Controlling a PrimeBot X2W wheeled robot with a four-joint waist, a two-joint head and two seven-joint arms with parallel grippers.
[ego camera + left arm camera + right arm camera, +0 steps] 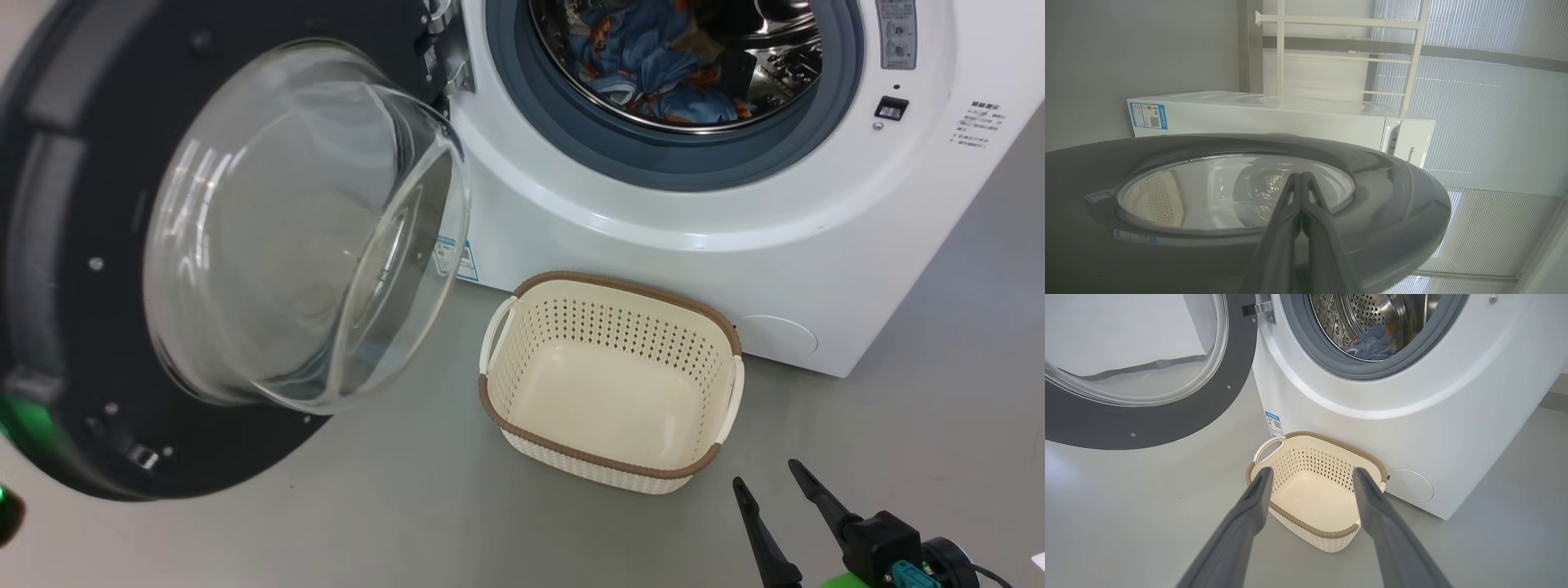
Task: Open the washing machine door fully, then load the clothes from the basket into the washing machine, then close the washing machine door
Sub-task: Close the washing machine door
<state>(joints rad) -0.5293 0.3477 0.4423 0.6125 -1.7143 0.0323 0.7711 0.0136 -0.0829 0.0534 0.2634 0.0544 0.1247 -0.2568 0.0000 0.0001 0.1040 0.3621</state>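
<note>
The washing machine door (73, 245) is swung wide open to the left, its clear glass bowl bulging toward me. Inside the drum of the white washing machine (653, 245) lie the blue bear-print clothes (653, 65). The cream basket (571, 327) stands empty on the floor in front of the machine. My right gripper (766, 475) hovers open, low and to the right of the basket; in the right wrist view it (1312, 471) points at the basket (1310, 531) with nothing between its fingers. My left gripper (1300, 176) is shut, empty, lying against the outer face of the door (1392, 196).
The grey floor (408, 506) spreads around the basket and under the door. A round service flap (775, 335) sits low on the machine's front. Behind the machine (1257, 118), the left wrist view shows a white rack (1347, 53) and window blinds (1494, 122).
</note>
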